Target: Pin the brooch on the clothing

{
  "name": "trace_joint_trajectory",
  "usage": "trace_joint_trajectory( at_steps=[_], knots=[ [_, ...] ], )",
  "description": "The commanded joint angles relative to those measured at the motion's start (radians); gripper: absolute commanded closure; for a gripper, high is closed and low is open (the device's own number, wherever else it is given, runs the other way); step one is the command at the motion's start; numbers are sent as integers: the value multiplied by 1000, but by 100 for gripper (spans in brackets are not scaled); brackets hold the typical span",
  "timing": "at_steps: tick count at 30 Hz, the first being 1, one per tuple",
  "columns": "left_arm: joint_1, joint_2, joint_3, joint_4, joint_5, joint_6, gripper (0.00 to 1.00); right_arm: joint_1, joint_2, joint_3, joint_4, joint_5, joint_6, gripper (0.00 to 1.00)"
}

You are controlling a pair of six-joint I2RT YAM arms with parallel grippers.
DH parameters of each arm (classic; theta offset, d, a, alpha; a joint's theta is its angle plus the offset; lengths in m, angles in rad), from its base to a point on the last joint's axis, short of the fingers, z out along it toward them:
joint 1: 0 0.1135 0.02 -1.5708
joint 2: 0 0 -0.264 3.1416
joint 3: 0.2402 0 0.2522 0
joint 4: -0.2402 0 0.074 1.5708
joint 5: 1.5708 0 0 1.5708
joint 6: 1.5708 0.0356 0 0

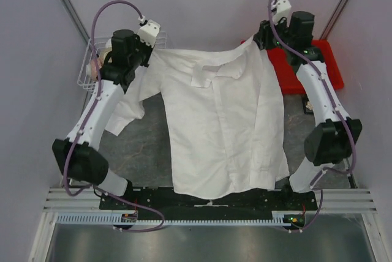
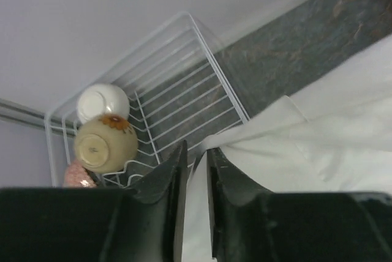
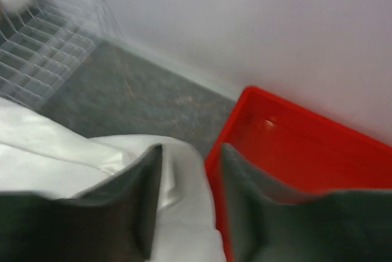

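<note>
The clothing (image 1: 220, 127), a white collared shirt, hangs front-up with its shoulders lifted well above the grey table with its collar toward the back. My left gripper (image 1: 149, 54) is at the shirt's left shoulder. In the left wrist view its jaws (image 2: 196, 149) stand a narrow gap apart, with white fabric (image 2: 331, 133) lying in the gap. My right gripper (image 1: 264, 39) is at the other shoulder. There its jaws (image 3: 190, 149) stand clearly apart over a fold of the shirt (image 3: 55, 145). The brooch is not in view; a small pale glint in the red tray is too blurred to name.
A white wire basket (image 1: 86, 72) stands at the back left, holding a tan bowl (image 2: 104, 145) and a white one (image 2: 103, 101). A red tray (image 1: 324, 60) stands at the back right, its rim (image 3: 211, 158) below the shirt's shoulder. Walls close in on both sides.
</note>
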Motion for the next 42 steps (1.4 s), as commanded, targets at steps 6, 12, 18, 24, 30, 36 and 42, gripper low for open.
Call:
trace_joint_trajectory(
  at_steps=[6,12,18,24,30,36,42],
  knots=[
    [79,153,140,-159,78,-79,41,17,176,192,-251,219,-62,10],
    [80,-36,-86,-240,349,13,42,14,39,60,-461,102,-220,9],
    [54,-105,-276,-309,535,66,45,13,-102,-154,-696,51,-358,10],
    [-42,-84,-381,-316,571,49,47,16,-249,-428,-822,59,-432,14],
    [-136,49,-419,-267,489,1,51,37,-315,-641,-727,99,-402,17],
    [-136,174,-374,-265,474,-63,55,114,-286,-687,-653,87,-385,20],
    [-133,280,-390,-230,443,-91,56,250,-220,-735,-555,99,-365,22]
  ],
)
